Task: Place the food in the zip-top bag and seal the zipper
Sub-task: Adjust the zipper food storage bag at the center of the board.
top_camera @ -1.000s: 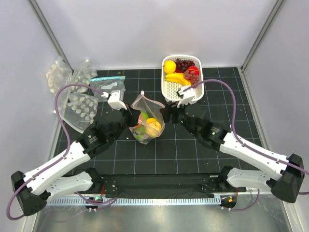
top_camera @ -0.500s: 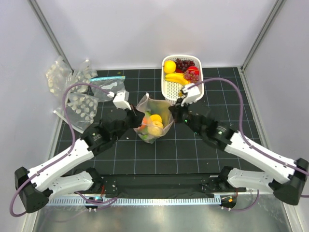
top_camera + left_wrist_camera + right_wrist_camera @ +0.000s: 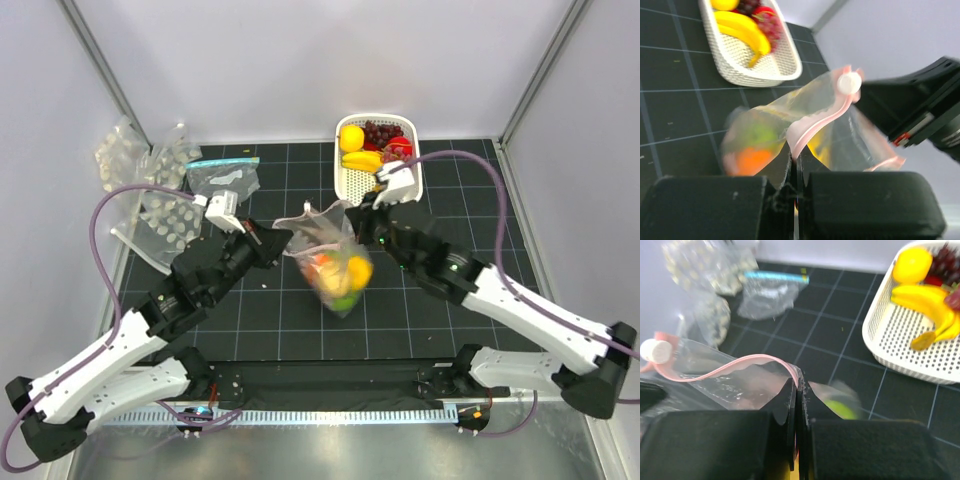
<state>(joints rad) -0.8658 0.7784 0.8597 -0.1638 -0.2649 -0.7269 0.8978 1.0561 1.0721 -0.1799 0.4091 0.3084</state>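
Note:
The zip-top bag point(image 3: 322, 232) hangs stretched between my two grippers above the mat, its body sagging with the food point(image 3: 342, 275) inside: orange, yellow and green pieces, blurred by motion. My left gripper point(image 3: 283, 238) is shut on the left end of the mouth. In the left wrist view the pink zipper point(image 3: 815, 122) runs out from between that gripper's point(image 3: 794, 150) jaws. My right gripper point(image 3: 362, 222) is shut on the right end; the right wrist view shows the zipper point(image 3: 740, 362) curving away from that gripper point(image 3: 797, 385). The mouth gapes between them.
A white basket point(image 3: 357, 183) with bananas, grapes and other fruit stands at the back right, close behind my right gripper. At the back left lie several dotted clear bags point(image 3: 165, 215) and a flat bag with a teal strip point(image 3: 225, 175).
My right gripper closed on the bag's right mouth edge. Both grippers then rose together, lifting the bag, and the bag's filled body swung right and toward the front.

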